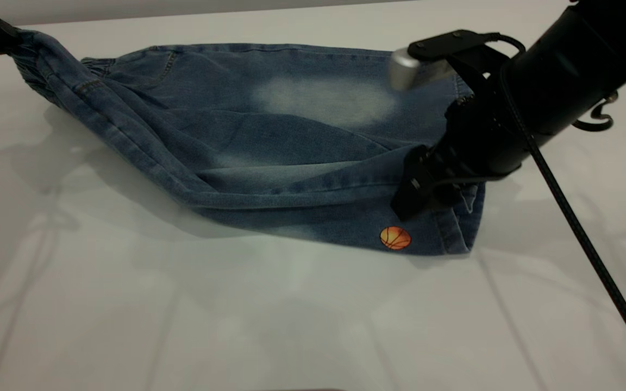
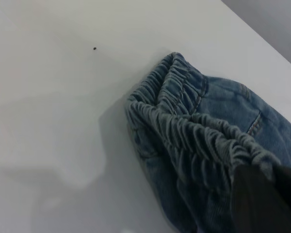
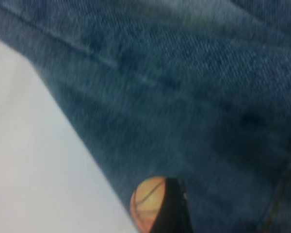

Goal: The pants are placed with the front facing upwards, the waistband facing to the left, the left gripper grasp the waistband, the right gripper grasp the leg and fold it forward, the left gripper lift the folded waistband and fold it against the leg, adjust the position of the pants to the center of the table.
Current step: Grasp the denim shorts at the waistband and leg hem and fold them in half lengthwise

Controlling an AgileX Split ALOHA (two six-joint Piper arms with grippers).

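White table (image 1: 291,326), leg (image 1: 345,217) under right pincer (image 1: 416,195)

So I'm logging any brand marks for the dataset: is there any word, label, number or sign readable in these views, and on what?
None: no readable text in any view.
The pants carry only a picture, an orange basketball print near the leg hem, with no letters on it.
The waistband shows no tag or label.
The right gripper and the table bear no markings.
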